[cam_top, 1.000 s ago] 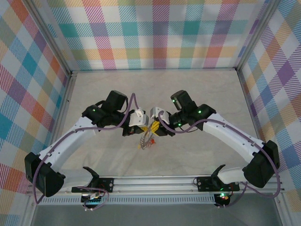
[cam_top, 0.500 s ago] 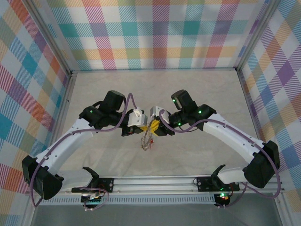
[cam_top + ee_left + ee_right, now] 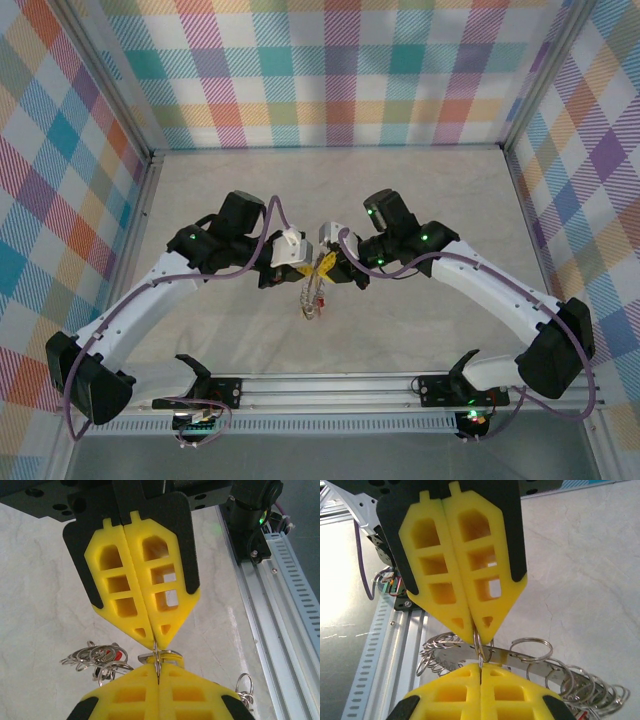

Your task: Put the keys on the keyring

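Right gripper has just closed: its yellow fingers now meet with no gap and pinch the wire of a small ring. Left gripper is also fully closed, nipping the same small ring from the opposite side, so the two sets of tips stand nose to nose, almost touching. The keyring runs as a flat grey band just behind that pinch. It hangs off the table, below the point where the arms meet. The keys dangle from it in a bunch, a red tag among them. Judgement: with both arms gripping one loop, the step in hand is opening or feeding that loop on the band. Whether it is already threaded on cannot be told, as the fingers hide the joint. Compared with the overhead view a second earlier, the bunch hangs narrower and straighter under the tips, where it was then splayed towards the left arm with a yellow tag sticking out. The left arm's elbow has also swung slightly outward. The right arm looks much the same.
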Available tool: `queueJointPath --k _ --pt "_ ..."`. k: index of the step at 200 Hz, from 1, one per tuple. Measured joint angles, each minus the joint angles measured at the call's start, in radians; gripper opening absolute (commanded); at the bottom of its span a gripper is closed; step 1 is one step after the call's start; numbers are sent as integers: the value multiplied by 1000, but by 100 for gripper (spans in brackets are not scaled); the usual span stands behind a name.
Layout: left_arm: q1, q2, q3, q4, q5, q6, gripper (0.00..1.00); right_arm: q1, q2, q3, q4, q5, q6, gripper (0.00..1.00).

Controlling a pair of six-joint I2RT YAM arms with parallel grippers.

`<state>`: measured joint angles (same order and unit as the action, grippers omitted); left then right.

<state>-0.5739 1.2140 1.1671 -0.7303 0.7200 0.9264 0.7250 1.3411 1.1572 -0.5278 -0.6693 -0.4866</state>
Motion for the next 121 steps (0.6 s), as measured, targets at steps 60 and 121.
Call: queueJointPath --k 60,121 --pt "22 -23 -21 14 44 -22 0 1 5 -1 -7 21 1 0" --pt "29 -35 -50 43 92 -20 0 1 27 -3 -1 -16 13 0"
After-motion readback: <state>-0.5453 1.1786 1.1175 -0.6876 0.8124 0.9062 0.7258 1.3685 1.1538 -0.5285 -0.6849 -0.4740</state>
